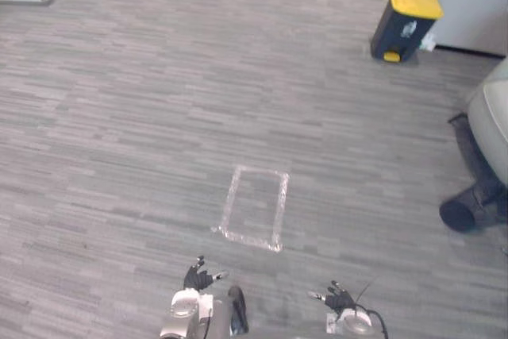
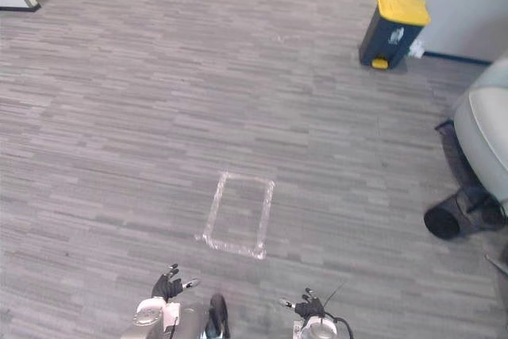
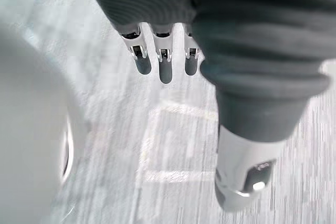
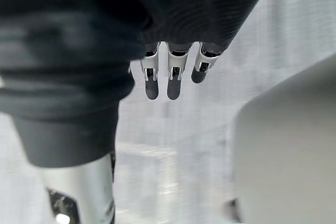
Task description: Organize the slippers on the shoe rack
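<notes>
My left hand (image 1: 198, 277) hangs low at the bottom edge of the eye views, over grey carpet, fingers straight and holding nothing. My right hand (image 1: 340, 299) hangs beside it to the right, also open with nothing in it. In the left wrist view the fingers (image 3: 164, 61) point straight down at the carpet with the thumb (image 3: 247, 171) apart. The right wrist view shows the same relaxed fingers (image 4: 168, 77) above bare carpet.
A rectangle of clear tape (image 1: 282, 208) is stuck on the carpet just ahead of the hands. A dark bin with a yellow lid (image 1: 405, 25) stands far right by a pale wall. A grey chair (image 1: 494, 117) with a dark base (image 1: 460, 213) stands at the right edge.
</notes>
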